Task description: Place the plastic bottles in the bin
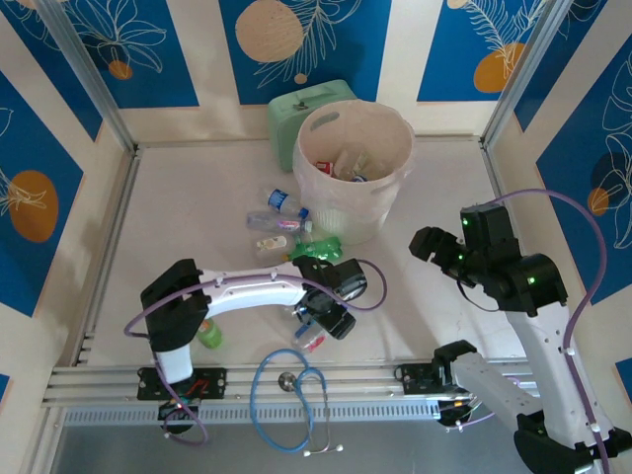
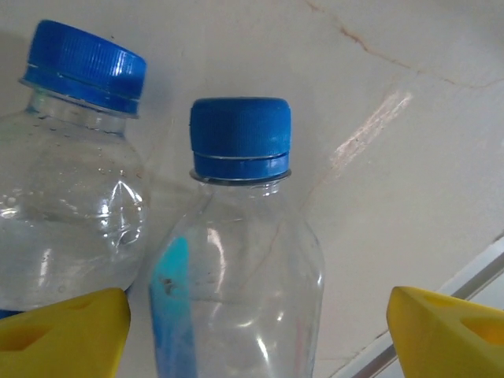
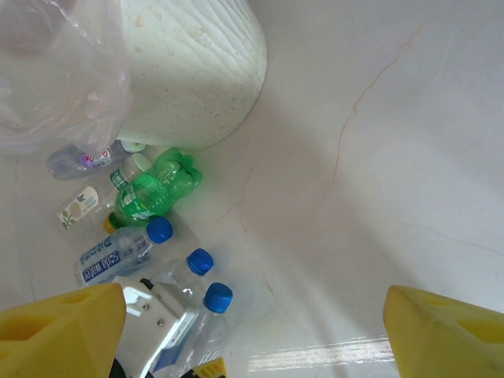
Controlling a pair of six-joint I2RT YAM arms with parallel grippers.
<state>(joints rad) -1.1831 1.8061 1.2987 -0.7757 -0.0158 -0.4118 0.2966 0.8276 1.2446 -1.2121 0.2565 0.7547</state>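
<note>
This looks like the pick-up step: the left gripper (image 2: 256, 335) has its jaws apart around a blue-capped bottle (image 2: 240, 260), gaps both sides, with a second bottle (image 2: 71, 197) just outside one finger. Next it must close on that body, then carry it to the bin (image 1: 370, 212); the right gripper (image 3: 252, 323) gapes empty.

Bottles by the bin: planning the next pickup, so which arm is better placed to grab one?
Left. The left gripper, open, straddles a blue-capped bottle; the right gripper hangs over bare table beside the bin.
</note>
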